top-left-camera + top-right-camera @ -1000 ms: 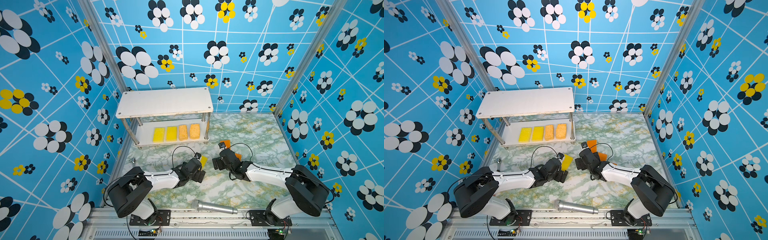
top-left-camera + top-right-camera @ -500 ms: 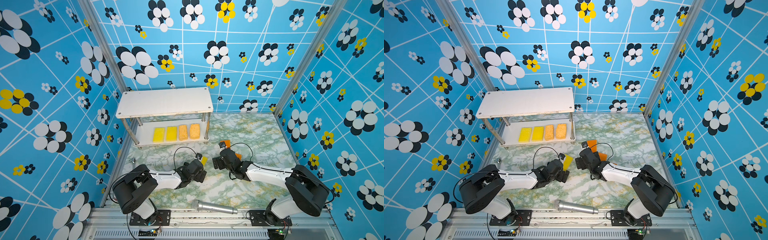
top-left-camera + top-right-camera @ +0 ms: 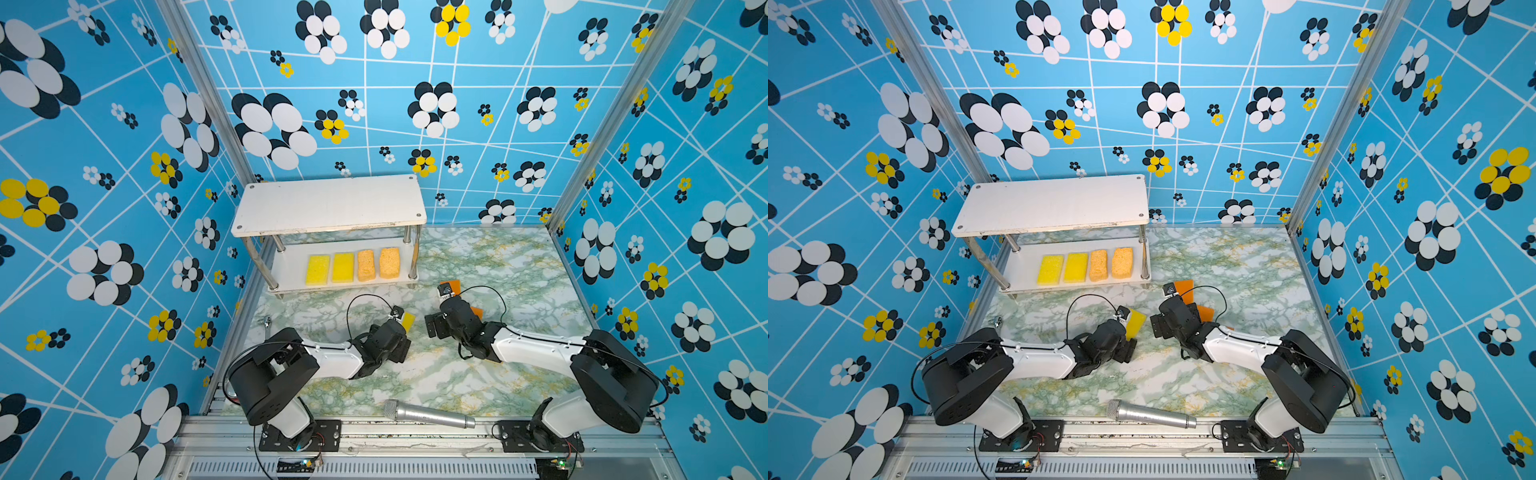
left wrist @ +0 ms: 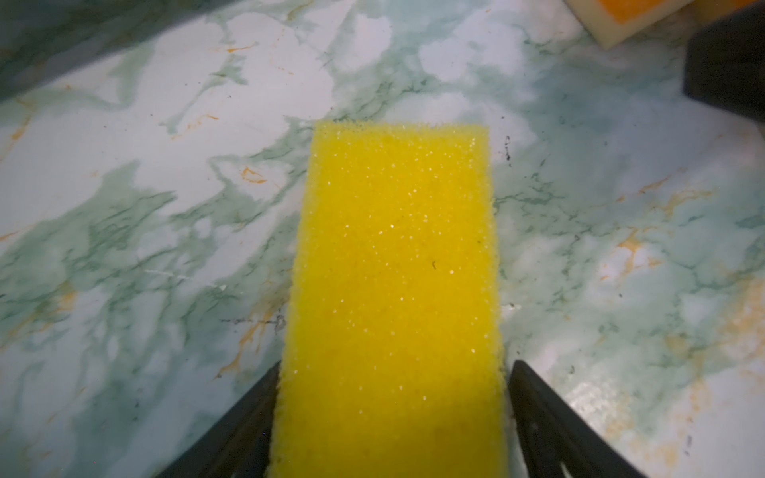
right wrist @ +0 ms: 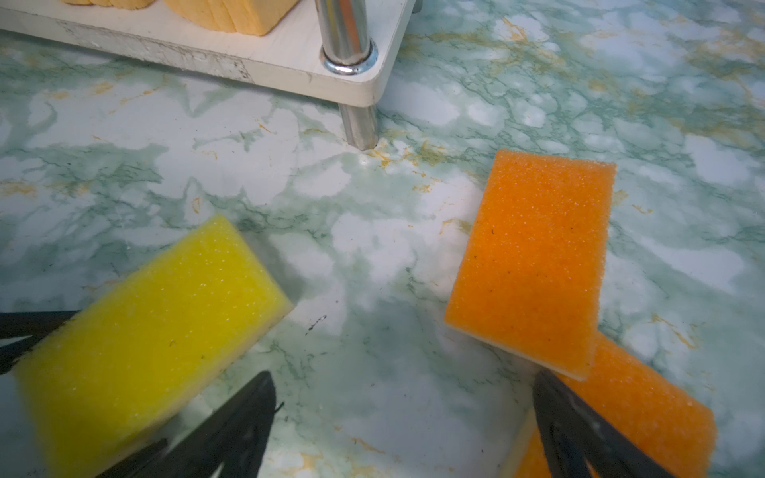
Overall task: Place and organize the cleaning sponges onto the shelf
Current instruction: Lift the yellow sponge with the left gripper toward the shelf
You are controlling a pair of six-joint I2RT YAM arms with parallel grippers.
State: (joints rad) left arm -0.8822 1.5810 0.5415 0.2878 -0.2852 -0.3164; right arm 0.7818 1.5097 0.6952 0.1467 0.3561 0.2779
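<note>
Yellow and grainy, one flat sponge [image 4: 393, 269] sits on the counter [image 4: 145, 186] between the jaws of the left hand [image 4: 396, 366], grip impossible to call, the right hand [image 5: 403, 376] gapes open beside two orange sponges [image 5: 534, 256], and the lower board of the shelf [image 3: 291, 272] holds two yellow sponges [image 3: 318, 269], two tan sponges [image 3: 389, 262].

Bare shelf top [image 3: 328, 203], chrome legs [image 3: 413, 259] flanking the half-filled lower board [image 3: 291, 272].
</note>
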